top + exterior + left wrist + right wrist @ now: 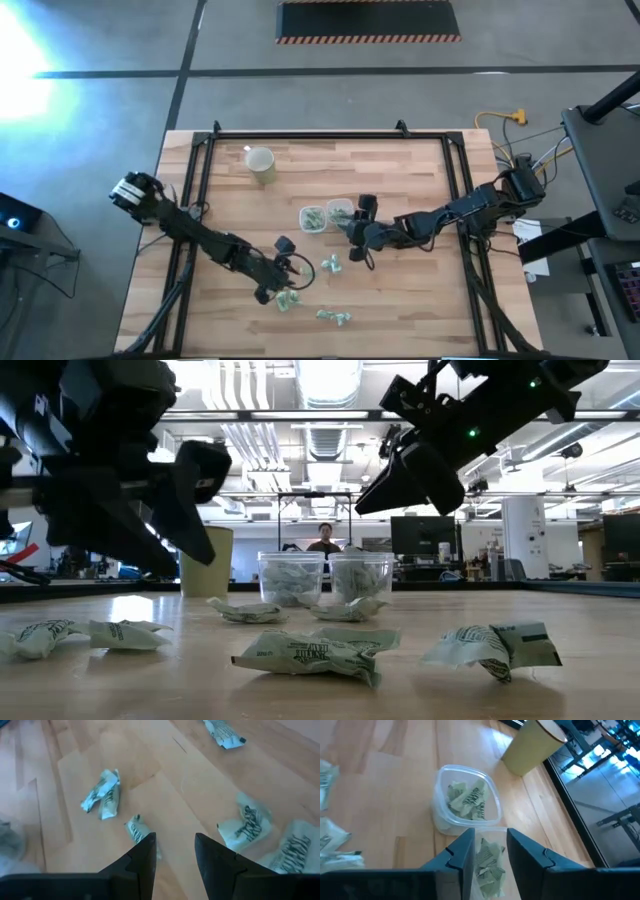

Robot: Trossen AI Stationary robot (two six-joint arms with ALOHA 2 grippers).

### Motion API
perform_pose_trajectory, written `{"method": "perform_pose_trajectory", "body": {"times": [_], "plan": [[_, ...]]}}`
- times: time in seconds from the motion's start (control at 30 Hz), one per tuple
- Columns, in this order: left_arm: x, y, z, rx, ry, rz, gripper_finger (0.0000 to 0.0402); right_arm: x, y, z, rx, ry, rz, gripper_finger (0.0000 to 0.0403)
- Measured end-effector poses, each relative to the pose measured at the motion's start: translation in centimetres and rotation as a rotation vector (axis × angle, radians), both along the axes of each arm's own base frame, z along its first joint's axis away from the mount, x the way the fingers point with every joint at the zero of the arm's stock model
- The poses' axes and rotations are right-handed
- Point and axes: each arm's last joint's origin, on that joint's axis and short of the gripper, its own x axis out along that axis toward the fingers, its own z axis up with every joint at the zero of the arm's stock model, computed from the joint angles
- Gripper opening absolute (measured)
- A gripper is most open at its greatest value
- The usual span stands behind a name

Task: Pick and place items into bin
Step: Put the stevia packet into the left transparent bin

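Grippers over table [420,300], both with jaws apart, empty.
My right gripper [490,851] hangs above two clear bins [466,802] holding items [470,799]; my left gripper [175,851] hovers over loose ones.

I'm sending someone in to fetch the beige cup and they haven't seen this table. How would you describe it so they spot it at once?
Start at the wooden table and go to its far side on the left arm's half. The beige cup stands there upright and alone. Unlike the two clear tubs at mid-table, it is opaque, taller and holds no green-and-white wrapped pieces.
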Motion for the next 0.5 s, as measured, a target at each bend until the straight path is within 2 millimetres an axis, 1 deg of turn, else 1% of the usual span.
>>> {"method": "perform_pose_trajectory", "body": {"times": [0.27,0.5], "plan": [[1.4,0.4,-1.1,0.027,-0.015,0.044,0.0118,-0.2,0.8,0.0,-0.020,0.010,0.037,0.0087],[1.8,0.9,-2.2,0.044,0.019,0.064,0.0118,-0.2,0.8,0.0,-0.019,0.015,0.037,0.0075]]}}
